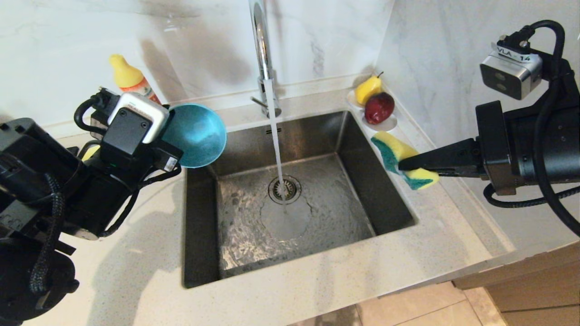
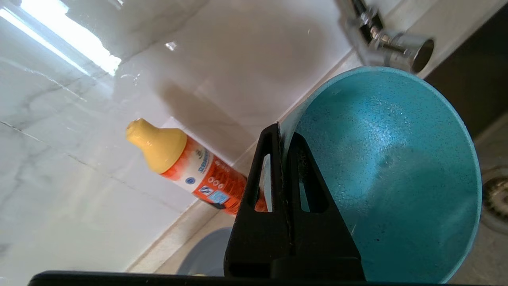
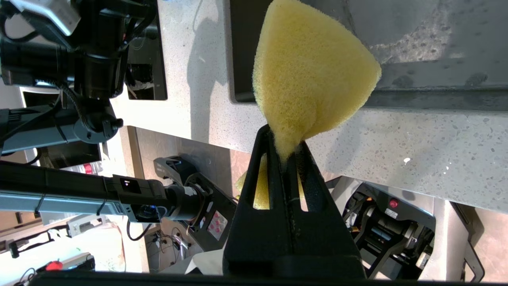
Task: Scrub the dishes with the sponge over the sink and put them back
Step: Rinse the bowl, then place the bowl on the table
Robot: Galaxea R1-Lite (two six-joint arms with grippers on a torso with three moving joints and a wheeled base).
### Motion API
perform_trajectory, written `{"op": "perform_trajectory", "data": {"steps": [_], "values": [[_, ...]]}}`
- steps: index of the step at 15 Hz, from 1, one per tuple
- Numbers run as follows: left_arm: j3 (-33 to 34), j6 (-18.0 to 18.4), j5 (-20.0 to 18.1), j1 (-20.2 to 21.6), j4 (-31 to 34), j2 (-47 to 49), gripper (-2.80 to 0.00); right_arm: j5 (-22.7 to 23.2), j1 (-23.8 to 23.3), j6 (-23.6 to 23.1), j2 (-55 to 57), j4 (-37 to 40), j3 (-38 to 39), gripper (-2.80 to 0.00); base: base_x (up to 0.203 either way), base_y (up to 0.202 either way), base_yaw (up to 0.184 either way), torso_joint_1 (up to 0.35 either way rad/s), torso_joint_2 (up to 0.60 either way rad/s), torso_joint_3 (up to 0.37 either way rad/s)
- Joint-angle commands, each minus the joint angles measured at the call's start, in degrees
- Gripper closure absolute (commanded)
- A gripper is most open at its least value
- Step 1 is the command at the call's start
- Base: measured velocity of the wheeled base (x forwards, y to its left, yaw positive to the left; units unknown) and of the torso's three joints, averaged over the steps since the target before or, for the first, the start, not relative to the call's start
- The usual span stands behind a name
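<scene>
Bowl (image 1: pixel 195 135) pinched by its rim in left tool (image 1: pixel 170 151), tilted over sink's (image 1: pixel 389 199) far-left corner, opening facing up toward head camera; sponge (image 1: pixel 403 159) clamped in right tool (image 1: pixel 408 165) over right bench (image 1: pixel 453 226); running water between them.

Bright, even light fills the scene. A white glare streak lies on the marble wall (image 2: pixel 71 47) in the left wrist view. Soft shadows fall on the countertop (image 1: pixel 136 253). The faucet (image 2: pixel 389 39) looks slightly blurred.
</scene>
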Motion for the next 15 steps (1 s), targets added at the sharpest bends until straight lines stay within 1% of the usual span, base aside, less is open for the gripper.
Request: {"op": "perform_trajectory", "data": {"steps": [1,2,3,4,5,9,13,14,15], "values": [[-2.63,3.93,1.12,0.35,1.7,1.36,0.0,0.09,-0.12,0.19,0.02,0.19,-0.01,0.0,0.0,0.0,0.0,0.0,0.0,0.0],[-3.87,5.03,2.07,0.38,4.28,1.29,0.0,0.18,-0.58,0.1,-0.13,0.19,-0.01,0.0,0.0,0.0,0.0,0.0,0.0,0.0],[-4.08,6.9,2.81,0.45,4.93,1.21,0.0,0.18,-0.84,0.1,-0.22,0.19,-0.01,0.0,0.0,0.0,0.0,0.0,0.0,0.0],[-4.09,7.1,2.91,0.53,4.99,1.2,0.0,0.18,-0.84,0.1,-0.27,0.19,-0.01,0.0,0.0,0.0,0.0,0.0,0.0,0.0],[-4.02,8.75,2.98,1.0,4.83,1.19,0.0,0.18,-0.84,0.1,-0.31,0.19,-0.01,0.0,0.0,0.0,0.0,0.0,0.0,0.0],[-3.73,8.6,3.42,1.18,4.39,1.27,0.0,0.18,-0.84,0.19,-0.22,0.19,-0.01,0.0,0.0,0.0,0.0,0.0,0.0,0.0],[-4.49,7.79,3.94,1.46,4.75,1.02,0.0,0.17,-0.93,0.19,-0.13,0.19,0.0,0.0,0.0,0.0,0.0,0.0,0.0,0.0],[-6.3,4.96,5.07,2.04,5.61,0.67,0.0,0.18,-0.93,0.19,-0.04,0.19,0.08,0.0,0.0,0.0,0.0,0.0,0.0,0.0],[-7.37,3.04,5.46,2.23,8.17,-0.18,0.0,0.18,-0.93,0.19,0.05,0.19,0.17,0.0,0.0,0.0,0.0,0.0,0.0,0.0]]}}
